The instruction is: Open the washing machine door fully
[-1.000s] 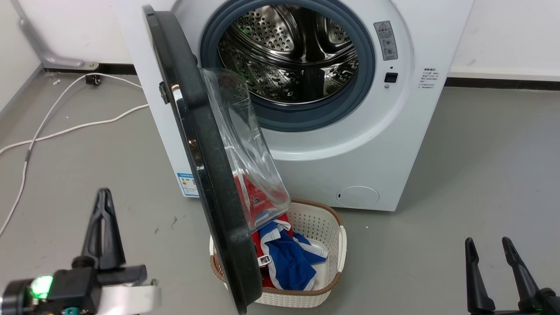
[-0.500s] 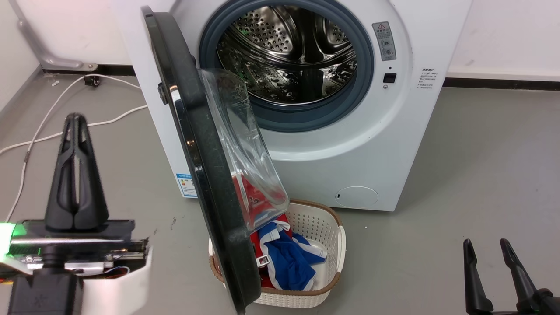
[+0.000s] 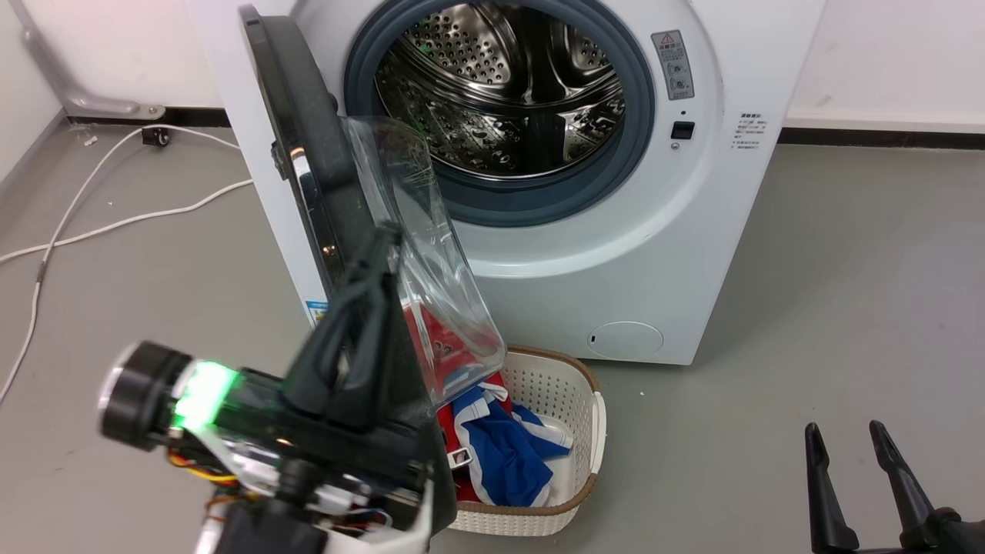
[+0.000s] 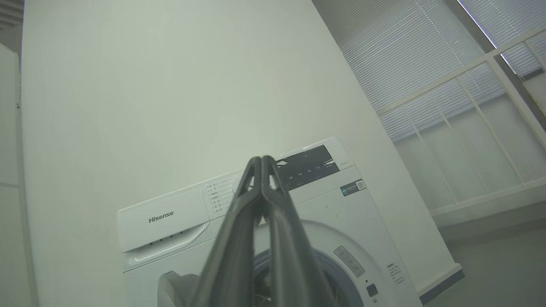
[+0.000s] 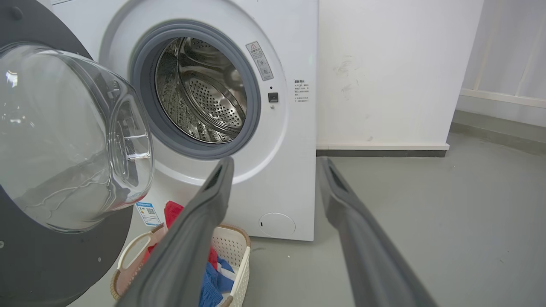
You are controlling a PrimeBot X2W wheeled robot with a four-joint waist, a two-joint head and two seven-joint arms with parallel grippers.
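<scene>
door (image 3: pixel 315 138) half open, left of machine (image 3: pixel 692 231) mouth | left gripper (image 3: pixel 382 240) pressed together, by door's inner face, contact unclear | advice: push near free rim, follow hinge arc, avoid glass

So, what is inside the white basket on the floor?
Red cloth and a blue-and-white garment lie in the basket. The washing machine door covers its left side.

door (image 3: pixel 338 177) bottom behind left pincer (image 3: pixel 383 235), basket (image 3: pixel 593 431) half-hidden
</scene>
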